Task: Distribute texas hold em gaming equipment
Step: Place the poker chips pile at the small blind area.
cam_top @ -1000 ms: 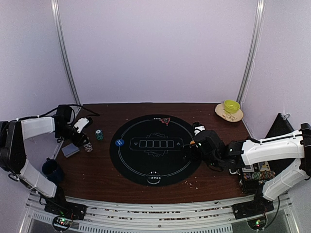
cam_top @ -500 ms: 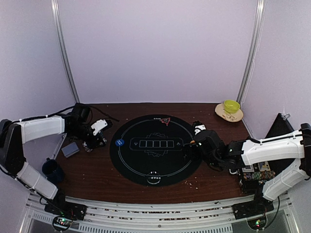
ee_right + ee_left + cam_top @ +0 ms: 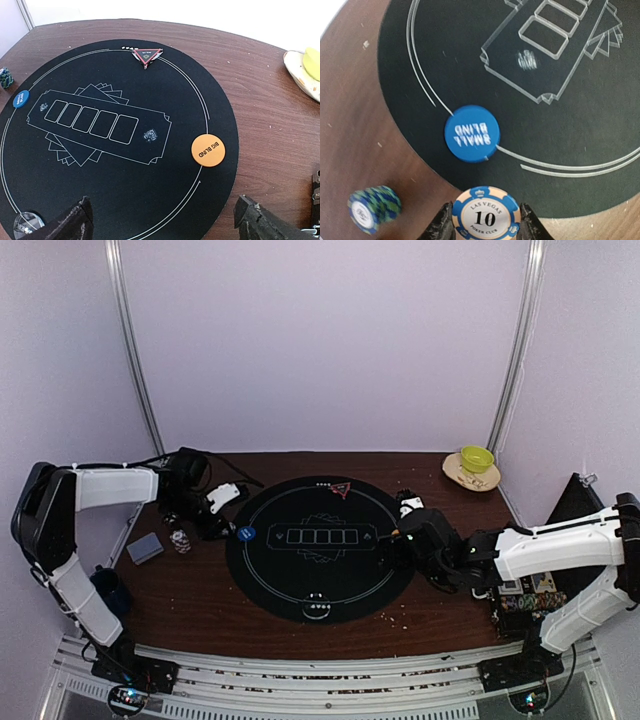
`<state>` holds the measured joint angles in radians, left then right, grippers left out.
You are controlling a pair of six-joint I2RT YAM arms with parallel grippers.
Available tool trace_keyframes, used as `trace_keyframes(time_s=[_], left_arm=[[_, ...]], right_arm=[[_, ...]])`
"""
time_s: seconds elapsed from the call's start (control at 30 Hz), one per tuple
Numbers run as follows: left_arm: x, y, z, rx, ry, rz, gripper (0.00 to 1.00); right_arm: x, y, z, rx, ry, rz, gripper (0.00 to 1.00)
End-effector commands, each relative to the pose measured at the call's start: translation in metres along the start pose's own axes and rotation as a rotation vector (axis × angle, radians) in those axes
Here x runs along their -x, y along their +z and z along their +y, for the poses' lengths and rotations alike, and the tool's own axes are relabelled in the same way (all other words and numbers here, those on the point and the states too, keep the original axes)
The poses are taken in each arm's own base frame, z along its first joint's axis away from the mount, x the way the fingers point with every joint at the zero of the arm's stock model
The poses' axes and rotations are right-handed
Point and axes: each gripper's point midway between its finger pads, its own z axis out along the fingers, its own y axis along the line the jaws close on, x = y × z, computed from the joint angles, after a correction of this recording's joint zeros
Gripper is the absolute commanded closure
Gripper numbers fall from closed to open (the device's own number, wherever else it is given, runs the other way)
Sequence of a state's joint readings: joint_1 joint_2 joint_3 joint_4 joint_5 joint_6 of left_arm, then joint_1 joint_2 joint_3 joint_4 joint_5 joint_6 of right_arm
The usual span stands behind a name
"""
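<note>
1. Grips a peach-and-blue-edged poker chip, printed "LAS VEGAS 10 POKER CLUB", in the left gripper, jaws pressed against its rim from both sides, printed face toward the wrist camera.
2. Holds that chip over the brown table, just off the near-left edge of the round black mat; cannot tell whether it touches the wood.
3. Faces the blue disc marked "SMALL BLIND", flat on the mat's white ring line, just beyond the held chip and apart from it.
4. Has a short stack of blue-and-green chips on the bare wood, off the mat, to the left of the held chip in the wrist view.
5. Leaves a grey-backed card deck farther left on the table, well apart from the mat.
6. Spreads the right gripper wide, with nothing between its dark fingers, above the right side of the mat.
7. Looks down from there on the orange disc marked "BIG BLIND", flat on the ring line at the mat's right side.
8. Finds the red triangle marker at the mat's far edge, on the ring.
9. Shows a yellow-green bowl on a plate at the table's far right corner.
</note>
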<state>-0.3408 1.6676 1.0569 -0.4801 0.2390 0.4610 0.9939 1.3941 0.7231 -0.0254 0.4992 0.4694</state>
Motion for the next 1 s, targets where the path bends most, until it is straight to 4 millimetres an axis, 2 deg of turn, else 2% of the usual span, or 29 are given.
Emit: trace_keyframes(time_s=[0.0, 0.53, 0.97], left_arm=[[0.039, -0.002, 0.019, 0.051, 0.012, -0.082, 0.7], [0.088, 0.048, 0.073, 0.109, -0.006, -0.078, 0.71], [0.093, 0.087, 0.093, 0.124, -0.045, -0.048, 0.71]], right_arm=[[0.009, 0.0, 0.002, -0.013, 0.0, -0.029, 0.0], [0.007, 0.002, 0.0, -0.028, -0.006, -0.027, 0.0], [0.004, 0.004, 0.002, -0.021, -0.009, -0.019, 0.0]])
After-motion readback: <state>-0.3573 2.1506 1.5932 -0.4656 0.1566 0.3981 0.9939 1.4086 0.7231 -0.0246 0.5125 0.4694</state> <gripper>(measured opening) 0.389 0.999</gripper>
